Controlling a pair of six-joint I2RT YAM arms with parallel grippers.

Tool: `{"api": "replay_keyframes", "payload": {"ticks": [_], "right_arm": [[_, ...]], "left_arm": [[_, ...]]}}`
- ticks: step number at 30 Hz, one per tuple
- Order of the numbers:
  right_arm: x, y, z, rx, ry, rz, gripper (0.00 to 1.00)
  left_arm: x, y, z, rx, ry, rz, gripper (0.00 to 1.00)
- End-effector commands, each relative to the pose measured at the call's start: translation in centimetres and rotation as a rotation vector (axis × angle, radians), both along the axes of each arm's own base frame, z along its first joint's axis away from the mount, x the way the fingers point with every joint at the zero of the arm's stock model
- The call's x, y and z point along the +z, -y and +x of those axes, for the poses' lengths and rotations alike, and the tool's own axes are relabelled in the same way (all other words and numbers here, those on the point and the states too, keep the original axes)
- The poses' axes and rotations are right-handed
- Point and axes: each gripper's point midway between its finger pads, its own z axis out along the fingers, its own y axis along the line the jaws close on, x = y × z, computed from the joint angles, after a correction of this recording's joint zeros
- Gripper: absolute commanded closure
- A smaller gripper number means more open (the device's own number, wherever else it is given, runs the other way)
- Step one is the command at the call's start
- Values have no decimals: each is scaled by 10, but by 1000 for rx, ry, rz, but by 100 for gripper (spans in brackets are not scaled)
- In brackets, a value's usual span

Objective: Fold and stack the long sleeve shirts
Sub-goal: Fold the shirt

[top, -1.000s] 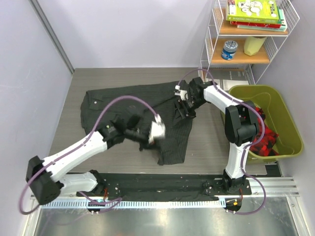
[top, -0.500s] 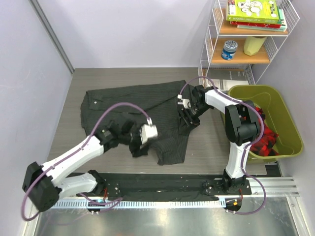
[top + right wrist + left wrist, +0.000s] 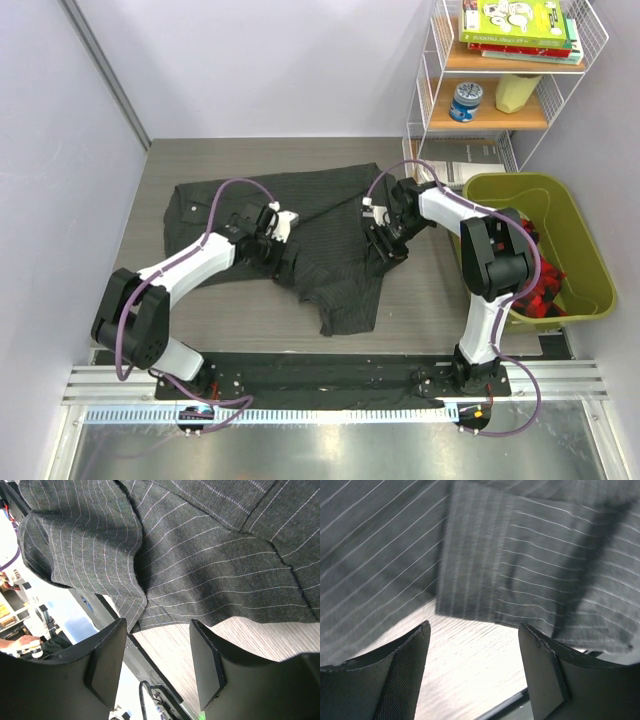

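Long sleeve shirt (image 3: 310,205), limp light cloth lying rumpled across the surface (image 3: 425,300), should be pinched at a hem or sleeve edge; left claw (image 3: 474,627) and right claw (image 3: 157,622) hover spread, empty.

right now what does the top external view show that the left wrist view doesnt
Only the top external view shows the whole shirt in outline, both arms, the right gripper at the shirt's right edge, the green bin and the wire shelf. Only the left wrist view shows that the left gripper is open, with nothing between its fingers and a cloth corner beyond them. Both show the pinstriped cloth and the bare table.
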Motion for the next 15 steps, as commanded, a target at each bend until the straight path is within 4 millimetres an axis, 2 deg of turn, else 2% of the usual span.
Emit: {"api": "replay_keyframes", "payload": {"ticks": [1,8,11,15], "right_arm": [[15,-2,1,6,59,21,41],[11,-1,-1,9,58,16,42],[9,0,-1,8,56,11,42],[10,1,-2,9,59,10,41]], "left_arm": [[4,-6,6,191,-59,20,28],[-19,-4,-1,252,-167,20,30],[-25,-1,2,253,-181,15,33],[-22,13,13,242,-173,-41,38]]}}
